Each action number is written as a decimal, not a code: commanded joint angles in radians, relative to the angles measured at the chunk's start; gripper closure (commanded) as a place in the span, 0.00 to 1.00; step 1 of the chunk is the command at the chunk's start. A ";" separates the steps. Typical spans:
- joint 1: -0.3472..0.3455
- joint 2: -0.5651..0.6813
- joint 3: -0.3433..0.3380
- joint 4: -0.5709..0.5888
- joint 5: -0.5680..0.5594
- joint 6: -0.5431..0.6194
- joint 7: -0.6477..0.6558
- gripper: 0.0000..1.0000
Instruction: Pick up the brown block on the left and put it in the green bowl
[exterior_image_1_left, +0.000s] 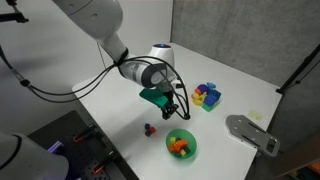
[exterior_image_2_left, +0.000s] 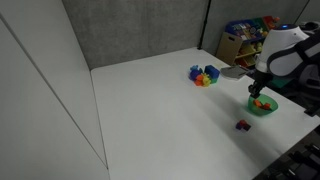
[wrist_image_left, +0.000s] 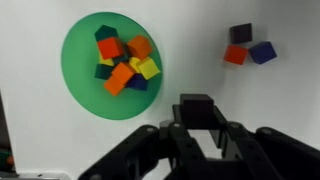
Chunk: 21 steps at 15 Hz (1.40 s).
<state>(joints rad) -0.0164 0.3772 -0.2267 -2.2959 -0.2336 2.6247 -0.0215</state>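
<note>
In the wrist view my gripper (wrist_image_left: 197, 125) is shut on the brown block (wrist_image_left: 195, 106), a tiny, nearly black cube held between the fingertips. The green bowl (wrist_image_left: 78, 62) lies to the upper left of it and holds several orange, red, yellow and dark blocks. In both exterior views the gripper (exterior_image_1_left: 172, 108) (exterior_image_2_left: 258, 90) hangs just above and beside the bowl (exterior_image_1_left: 190, 152) (exterior_image_2_left: 269, 110). The held block is too small to make out there.
A small cluster of a dark purple, a red and a blue block (wrist_image_left: 248, 48) lies on the white table, also seen in both exterior views (exterior_image_1_left: 148, 129) (exterior_image_2_left: 242, 125). A pile of yellow, blue and purple blocks (exterior_image_1_left: 207, 96) (exterior_image_2_left: 204, 75) sits farther back. A grey metal plate (exterior_image_1_left: 250, 132) lies near the table edge.
</note>
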 joint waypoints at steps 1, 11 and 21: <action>-0.054 -0.085 -0.065 -0.046 -0.033 -0.026 0.060 0.90; -0.162 -0.330 -0.091 -0.086 -0.045 -0.217 0.050 0.00; -0.135 -0.727 0.061 -0.133 0.009 -0.568 0.035 0.00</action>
<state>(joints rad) -0.1682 -0.2256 -0.2062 -2.3907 -0.2682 2.1103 0.0172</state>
